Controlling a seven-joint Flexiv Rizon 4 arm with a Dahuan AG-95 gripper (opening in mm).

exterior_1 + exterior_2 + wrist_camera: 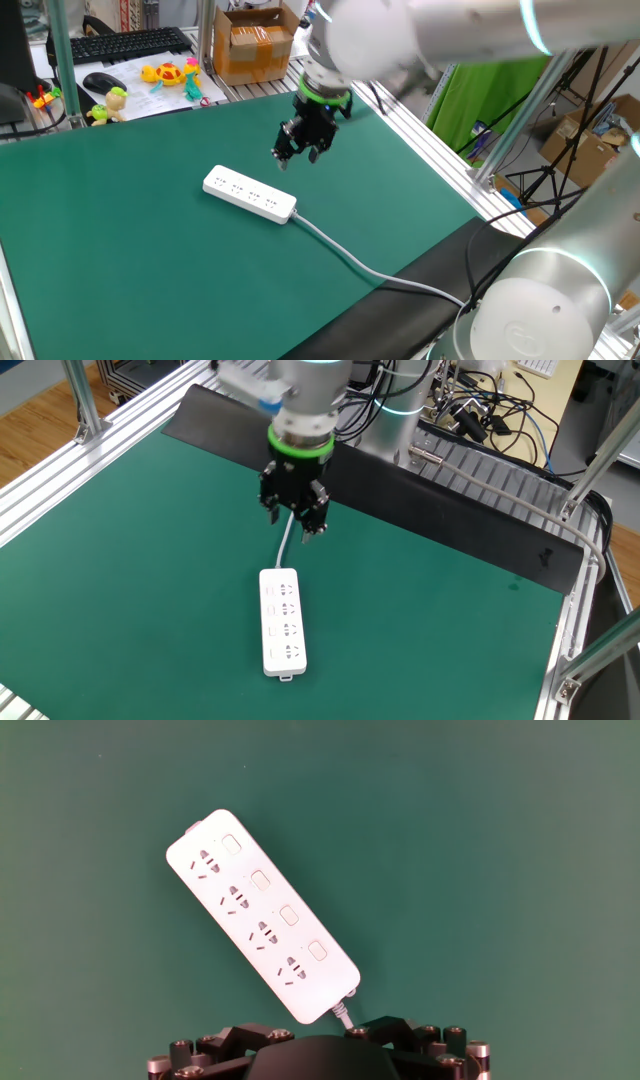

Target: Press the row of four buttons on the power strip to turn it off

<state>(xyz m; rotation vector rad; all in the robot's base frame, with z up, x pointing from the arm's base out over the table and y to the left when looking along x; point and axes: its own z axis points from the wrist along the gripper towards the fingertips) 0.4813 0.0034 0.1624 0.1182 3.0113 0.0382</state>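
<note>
The white power strip (250,193) (281,622) (262,915) lies flat on the green mat, with its thick white cable (350,262) (287,545) running off toward the robot's base. The row of four buttons (290,915) shows in the hand view as small white squares, one beside each socket group. My gripper (297,155) (293,520) hangs above the mat over the strip's cable end, not touching it. Its two dark fingers stand apart with a gap between them and nothing in it. The hand view shows only the gripper's black body at the bottom edge.
Behind the mat are a black keyboard (120,45), a mouse (103,82), small toys (170,73) and a cardboard box (255,45). Aluminium rails (60,470) frame the table. A black band (450,510) borders the mat on the robot's side.
</note>
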